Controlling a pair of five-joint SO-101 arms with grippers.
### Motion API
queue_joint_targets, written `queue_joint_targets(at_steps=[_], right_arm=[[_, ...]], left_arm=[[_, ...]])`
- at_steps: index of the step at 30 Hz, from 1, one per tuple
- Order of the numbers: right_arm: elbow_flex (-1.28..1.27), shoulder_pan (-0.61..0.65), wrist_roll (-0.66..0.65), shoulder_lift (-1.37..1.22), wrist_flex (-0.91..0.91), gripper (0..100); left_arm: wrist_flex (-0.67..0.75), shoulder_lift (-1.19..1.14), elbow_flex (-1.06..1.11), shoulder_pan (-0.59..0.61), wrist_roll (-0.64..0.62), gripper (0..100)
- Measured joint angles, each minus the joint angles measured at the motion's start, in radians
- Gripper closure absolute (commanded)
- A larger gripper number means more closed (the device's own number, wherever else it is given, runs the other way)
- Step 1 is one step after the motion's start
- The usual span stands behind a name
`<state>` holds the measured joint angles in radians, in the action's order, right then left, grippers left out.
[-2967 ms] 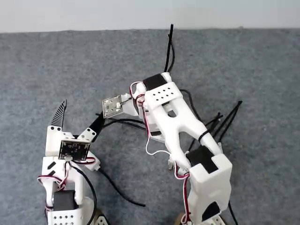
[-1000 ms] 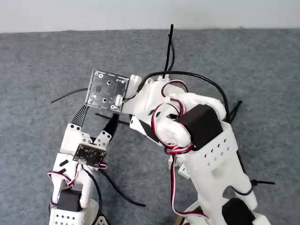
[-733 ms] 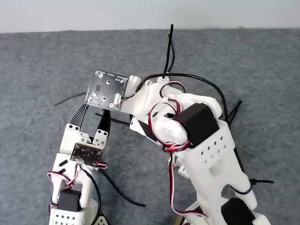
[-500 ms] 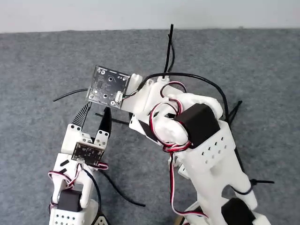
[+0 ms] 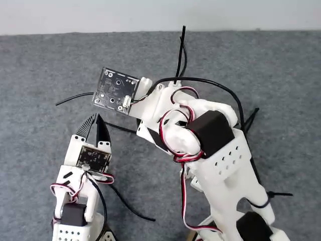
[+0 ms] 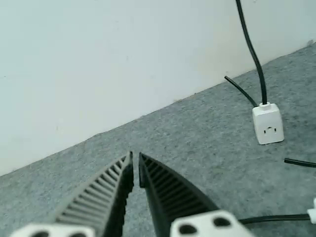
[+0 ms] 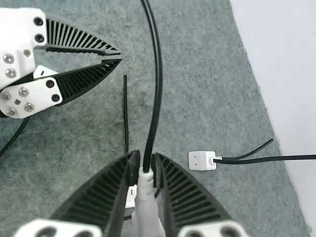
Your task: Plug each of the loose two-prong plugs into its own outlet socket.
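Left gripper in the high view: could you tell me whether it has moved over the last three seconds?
Yes. The left gripper has shifted slightly right, toward the black cable at the table's far side, and has closed from wide open.

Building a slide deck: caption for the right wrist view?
Right gripper clamps a white plug; an outlet socket lies nearby.

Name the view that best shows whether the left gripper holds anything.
Left wrist view: the left gripper is close up, shut, nothing between its fingers. Right wrist view shows the gripper from the side, farther off; high view shows it from above.
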<state>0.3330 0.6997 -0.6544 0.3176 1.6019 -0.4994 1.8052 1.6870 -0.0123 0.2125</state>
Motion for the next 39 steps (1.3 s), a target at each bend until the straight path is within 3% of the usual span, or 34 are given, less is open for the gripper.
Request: queue_joint_targets(at_steps=[13,27,39], right_arm=[[-0.002,-0.002,-0.005,-0.241,-0.089,99.0],[-0.002,-0.037,-0.261,-0.379,-0.020,99.0],[-0.002,-0.094,-0.316,-0.598,-0.044,98.9]], left_arm=[[0.017,0.000,0.000,0.109,0.000,99],[0.017,0.000,0.000,0.115,0.000,99],[0.017,0.000,0.000,0.115,0.000,99]])
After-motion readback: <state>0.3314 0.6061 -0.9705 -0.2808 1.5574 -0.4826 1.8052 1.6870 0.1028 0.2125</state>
